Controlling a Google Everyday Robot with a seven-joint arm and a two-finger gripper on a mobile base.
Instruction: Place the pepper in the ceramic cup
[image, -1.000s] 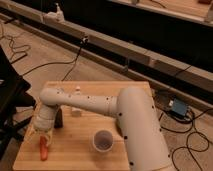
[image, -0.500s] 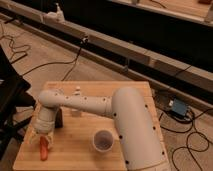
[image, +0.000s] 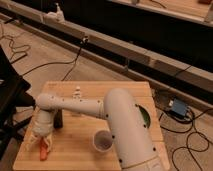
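the pincer (image: 43, 139) hangs low over the table (image: 75, 159); whether it grips anything, i can't tell. the pepper (image: 44, 151) pokes out just beneath it, top end hidden. the ceramic cup (image: 102, 141) stands well off to its right, and the arm covers most of the green plate (image: 145, 118) beyond.

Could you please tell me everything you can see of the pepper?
The pepper is small, slender and orange-red. It lies on the wooden table near the front left corner in the camera view. Its upper end is hidden under the gripper, which is right over it; contact cannot be told. The ceramic cup stands apart to its right.
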